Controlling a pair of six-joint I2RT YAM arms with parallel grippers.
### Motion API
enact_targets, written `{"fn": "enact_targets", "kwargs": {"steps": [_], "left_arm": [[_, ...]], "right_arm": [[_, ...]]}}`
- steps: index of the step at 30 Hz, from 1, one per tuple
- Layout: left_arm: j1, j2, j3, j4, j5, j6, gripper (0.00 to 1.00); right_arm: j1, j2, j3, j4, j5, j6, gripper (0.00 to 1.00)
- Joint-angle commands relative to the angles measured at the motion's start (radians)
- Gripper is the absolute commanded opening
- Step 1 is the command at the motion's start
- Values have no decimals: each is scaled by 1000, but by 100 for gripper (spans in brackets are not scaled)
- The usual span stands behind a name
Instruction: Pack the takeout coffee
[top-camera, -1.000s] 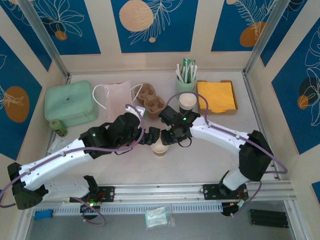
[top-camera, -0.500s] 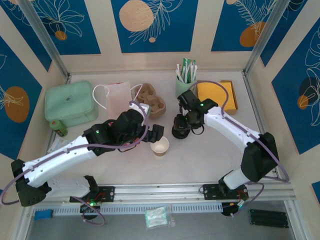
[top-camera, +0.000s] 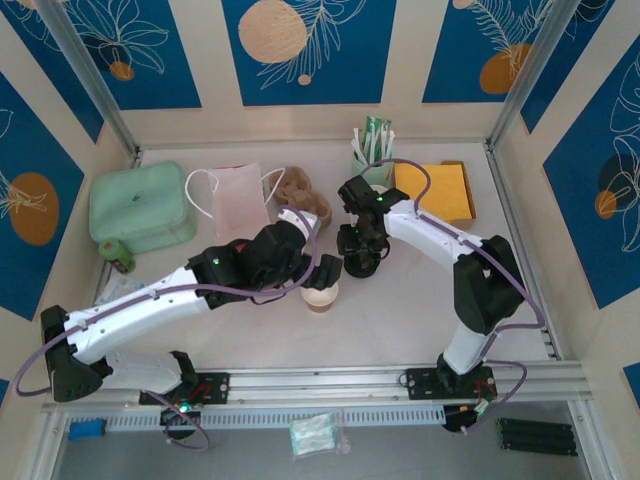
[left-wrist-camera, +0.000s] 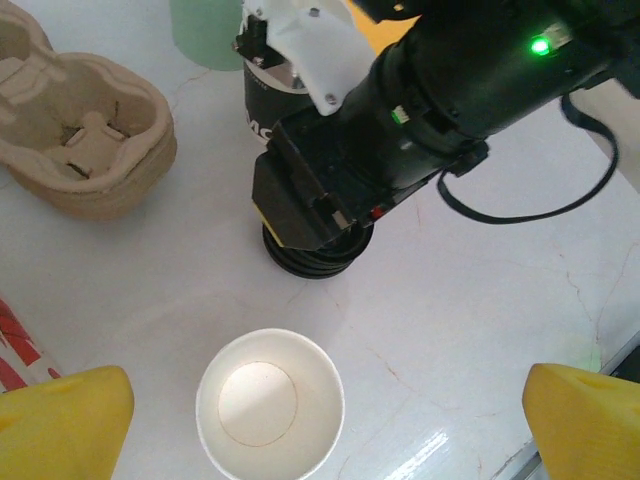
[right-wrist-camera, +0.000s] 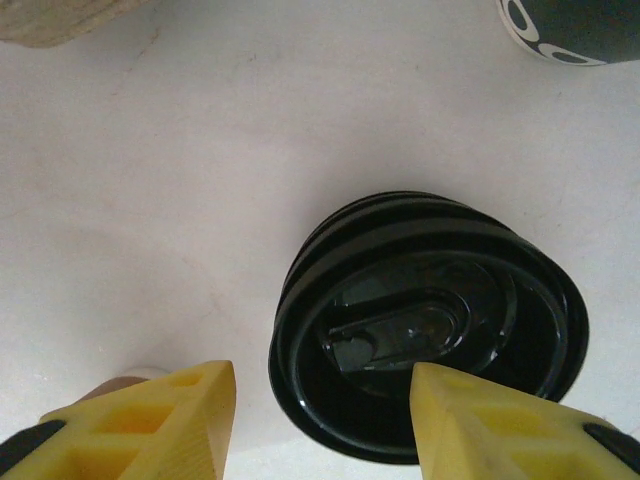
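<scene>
- Left wrist view: the left pincer (left-wrist-camera: 325, 420) hangs spread wide over the counter (left-wrist-camera: 480, 300), with one yellow fingertip well out on either side of the paper cup (left-wrist-camera: 270, 415).
- The paper cup stands upright and open-topped near the middle of the counter, pale inside.
- Just beyond it, the right pincer (right-wrist-camera: 320, 385) hovers over a stack of black lids (right-wrist-camera: 430, 340). Its fingers are parted and the stack's rim shows in the gap. Whether a finger touches the stack I cannot tell.
- A dark printed cup (right-wrist-camera: 570, 25) stands just behind the lids.
- A cardboard cup carrier (left-wrist-camera: 80, 150) sits to the far left of the lids.
- Farther left, a red-and-white bag (top-camera: 238, 200) lies flat beside a green box (top-camera: 140, 205).
- Yellow napkins (top-camera: 440, 190) lie at the far right.
</scene>
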Motion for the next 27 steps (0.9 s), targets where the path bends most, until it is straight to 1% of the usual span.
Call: {"fn": "enact_targets", "kwargs": {"steps": [1,11,17,27], "left_arm": [[-14,7,38,22,12,11,100],[-22,10,37,29,11,12,99],[-26,9,31,35,11,13,99],[-30,14,30,43,14,13,99]], "right_arm": [[8,28,32,-7,10,-14,50],[-8,53,4,5,27,-14,47],[-35,0,-62,18,29,-11,46],[-114,-122,-174,18,35,-19,44]]}}
